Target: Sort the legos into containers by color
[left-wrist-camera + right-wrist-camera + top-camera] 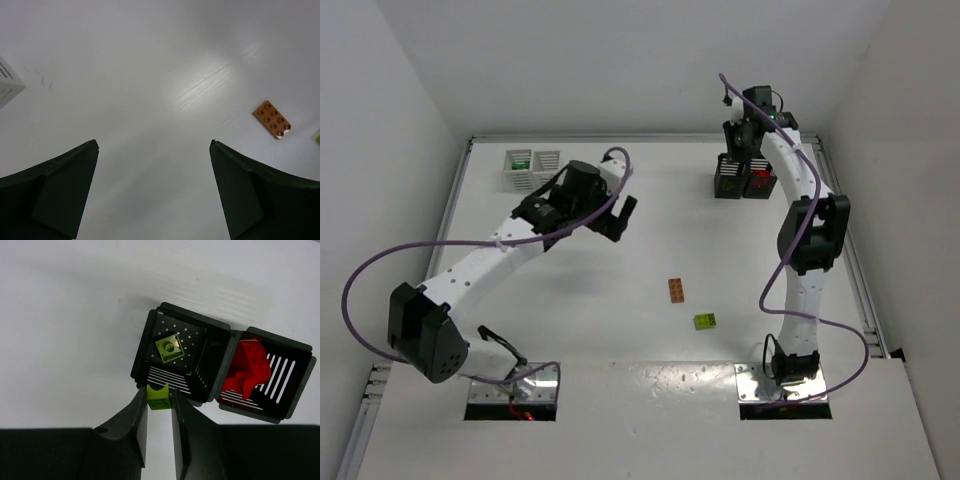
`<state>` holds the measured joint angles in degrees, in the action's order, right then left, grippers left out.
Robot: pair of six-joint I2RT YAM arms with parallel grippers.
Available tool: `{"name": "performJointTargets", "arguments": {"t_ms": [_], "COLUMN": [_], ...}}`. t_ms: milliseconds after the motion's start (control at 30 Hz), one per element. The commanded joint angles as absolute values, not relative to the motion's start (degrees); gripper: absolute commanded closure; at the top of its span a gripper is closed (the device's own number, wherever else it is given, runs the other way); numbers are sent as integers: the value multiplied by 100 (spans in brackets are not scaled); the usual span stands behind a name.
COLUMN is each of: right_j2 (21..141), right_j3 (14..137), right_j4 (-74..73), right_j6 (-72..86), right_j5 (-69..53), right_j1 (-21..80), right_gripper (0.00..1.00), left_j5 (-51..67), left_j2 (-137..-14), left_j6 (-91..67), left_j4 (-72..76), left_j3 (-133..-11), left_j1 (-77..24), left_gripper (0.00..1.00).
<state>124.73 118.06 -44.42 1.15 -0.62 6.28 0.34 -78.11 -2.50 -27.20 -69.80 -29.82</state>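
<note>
The right gripper (160,396) is pinching a lime brick (159,401) by its sides, its jaws pressed in on it, studs facing away from the wrist camera. In the wrist view the brick is hanging at the near rim of the left black bin (192,319); whether it is touching that rim, I cannot tell. A second lime brick (169,347) is lying tilted on this bin's floor. The right black bin (301,390) is joined to it side by side and is holding a heap of red bricks (247,371). Both black bins are sitting at the far right of the table (620,330), with the right arm reaching out over them.

The left gripper (154,145) is standing spread wide, nothing between its fingers (65,195), and is hovering over bare tabletop left of the middle. Ahead of it and to its right, an orange brick (272,119) is lying flat, studs up, apart from the fingers. A third lime brick (705,321) is resting just beside the orange one, nearer the arm bases, the two not touching. The white bins (546,170) are sitting at the far left, beyond the left gripper; green bricks (520,160) are showing in the left one, and what the other is holding I cannot tell.
</note>
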Motion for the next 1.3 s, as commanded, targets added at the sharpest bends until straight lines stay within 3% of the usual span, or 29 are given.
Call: {"name": "performJointTargets", "arguments": {"t_ms": [0,100,467,733,1067,1267], "right_j2": [12577,12796,12999,12421,11304,10943], "right_j3": [12164,12322,12366,11955,11356,11049], "right_j4": [-4394,-4447,-4509,-4439,-4272,-4219], "right_j6": [202,202,264,422,527,527], "right_j5": [-220,-272,-141,-395,-571,-677], "right_j1": [519,519,519,519,466,466], "right_gripper": [91,91,56,54,53,53], "left_j5": [-510,-685,-439,-949,-1116,-1152], "left_j2": [-7770,-7910,-8620,-9579,-10616,-11021], "left_j6": [-176,-770,-2557,-3347,-3999,-4175], "left_j4": [-3085,-3085,-3437,-3366,-3656,-3771], "left_j3": [-7146,-6979,-7444,-7769,-8349,-8719], "left_j1": [-3418,-3840,-5201,-5493,-5818,-5933], "left_gripper": [0,0,0,0,17,20]}}
